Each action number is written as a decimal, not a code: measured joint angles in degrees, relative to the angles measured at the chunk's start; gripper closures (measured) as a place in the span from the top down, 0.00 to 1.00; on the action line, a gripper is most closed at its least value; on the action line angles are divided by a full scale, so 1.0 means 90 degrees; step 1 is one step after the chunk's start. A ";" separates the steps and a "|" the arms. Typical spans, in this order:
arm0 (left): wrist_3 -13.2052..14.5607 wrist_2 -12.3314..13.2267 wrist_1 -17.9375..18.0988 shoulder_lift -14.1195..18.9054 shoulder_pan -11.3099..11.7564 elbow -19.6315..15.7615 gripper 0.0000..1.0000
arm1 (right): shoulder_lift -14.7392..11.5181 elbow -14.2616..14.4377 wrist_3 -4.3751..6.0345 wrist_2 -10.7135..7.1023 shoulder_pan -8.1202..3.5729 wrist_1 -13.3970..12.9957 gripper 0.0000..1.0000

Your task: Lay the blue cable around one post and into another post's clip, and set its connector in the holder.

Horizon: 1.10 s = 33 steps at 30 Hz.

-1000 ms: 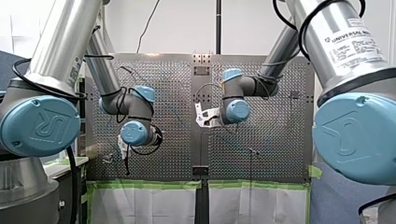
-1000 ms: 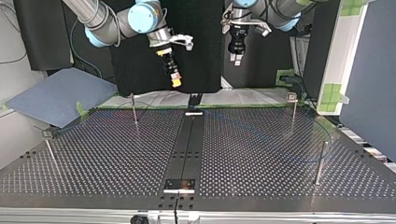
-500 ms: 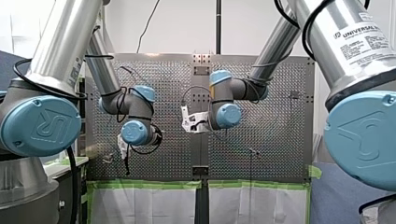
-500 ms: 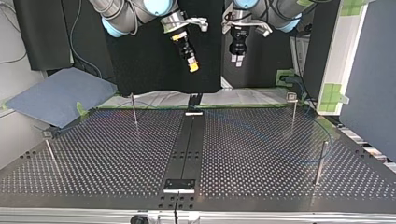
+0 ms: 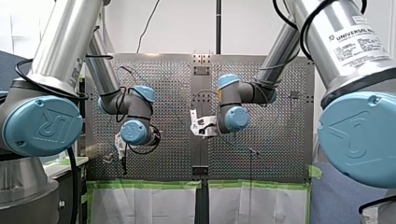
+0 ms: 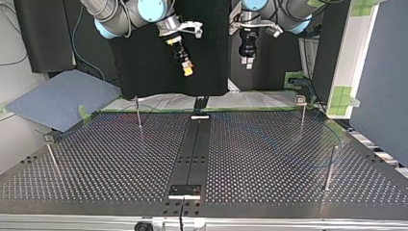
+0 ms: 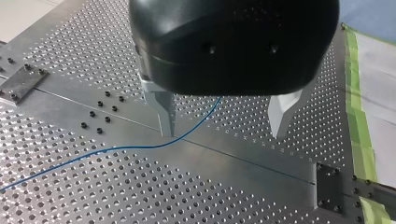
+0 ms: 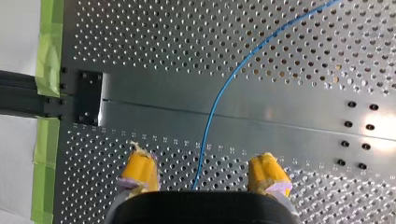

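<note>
thin blue cable (image 8: 232,77) lay curved on perforated metal worktop (image 7: 70,186) | black left gripper (image 7: 223,133) stood wide open, empty | yellow-padded right gripper (image 8: 203,163) wide open, empty

the perforated table (image 6: 110,159) has a solid strip (image 6: 193,144) down its middle. the blue cable (image 8: 218,100) lies loose on it, curving across that strip. thin posts (image 6: 138,113) stand upright near its corners. green tape (image 8: 48,42) lines one edge.

blue cable (image 7: 121,148) — thin, slack, lying flat on the perforated table (image 7: 70,196) | below my left gripper (image 7: 224,134): curves through between its spread fingers (image 7: 163,112), just beside one tip | below my right gripper (image 8: 203,162): runs out from between the yellow pads (image 8: 139,168), bending away ahead | held by neither
</note>
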 joint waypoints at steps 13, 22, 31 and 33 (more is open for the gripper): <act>-0.0264 0.0433 0.0320 0.0000 0.0014 0.0003 1.00 | 0.0018 0.0050 -0.0216 -0.0269 -0.0047 -0.0079 0.99; -0.0267 0.0428 0.0246 -0.0001 0.0013 0.0003 1.00 | 0.0020 0.0092 -0.0290 -0.0155 0.0104 -0.0122 0.99; -0.0294 0.0174 0.0153 -0.0003 -0.0009 0.0002 1.00 | 0.0020 0.0095 -0.0290 -0.0110 0.0118 -0.0141 0.99; -0.0296 0.0132 0.0149 -0.0006 -0.0013 0.0002 1.00 | 0.0020 0.0094 -0.0286 -0.0109 0.0120 -0.0142 0.99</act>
